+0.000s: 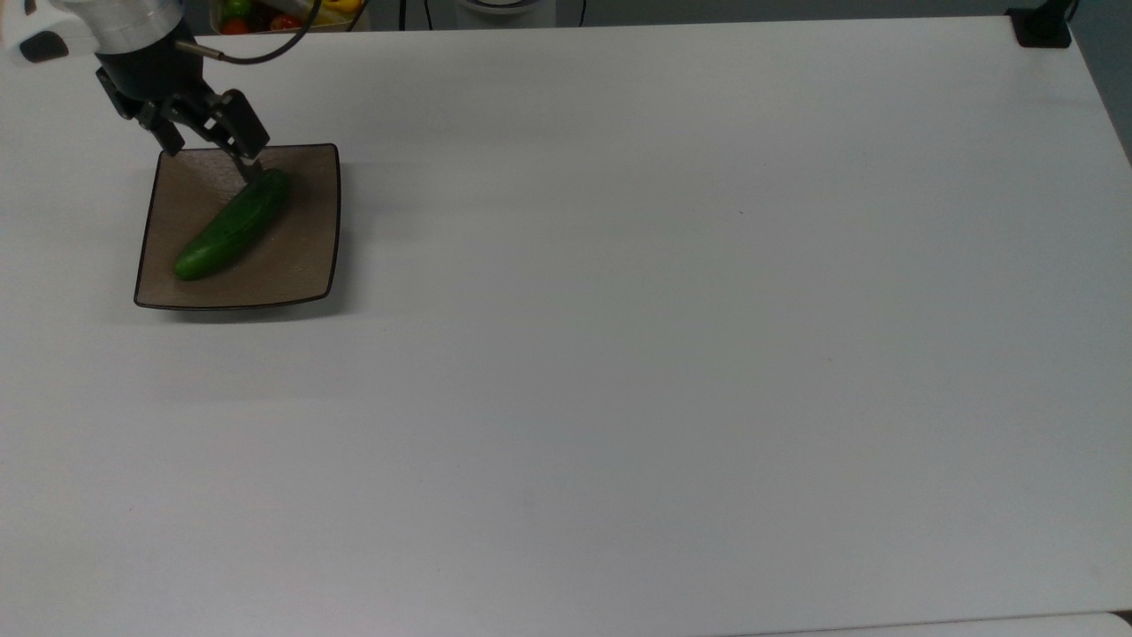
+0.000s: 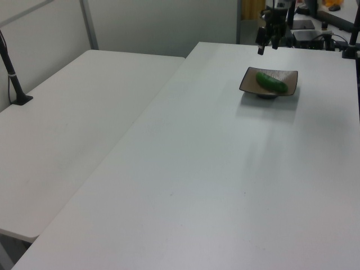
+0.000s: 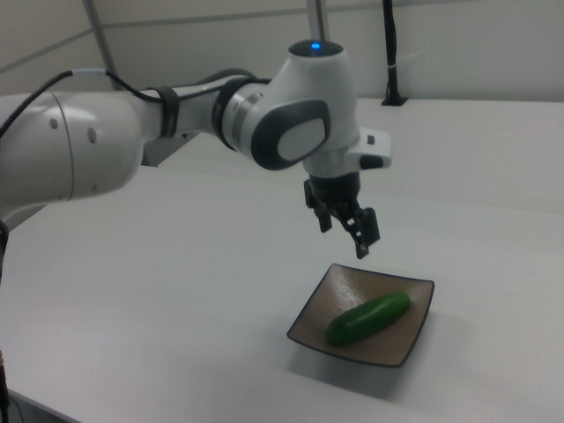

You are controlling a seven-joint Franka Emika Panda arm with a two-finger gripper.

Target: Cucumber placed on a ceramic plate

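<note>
The dark green cucumber (image 1: pixel 232 226) lies flat and diagonal on the square tan-brown ceramic plate (image 1: pixel 305 261), near the top view's left edge of the white table. My gripper (image 1: pixel 210 156) hangs open and empty above the plate's far edge, clear of the cucumber. In the right view the gripper (image 3: pixel 345 237) is well above the plate (image 3: pixel 401 351), and the cucumber (image 3: pixel 368 318) rests across the plate's middle. In the left view the gripper (image 2: pixel 267 48) hovers beyond the plate (image 2: pixel 248 82), which holds the cucumber (image 2: pixel 271 82).
A box of coloured fruit (image 1: pixel 265 12) sits past the table's far edge, behind the gripper. A black mount (image 1: pixel 1042 26) occupies the top view's upper right corner. A second white table (image 2: pixel 67 118) with a black post (image 2: pixel 13 79) stands on the left view's left.
</note>
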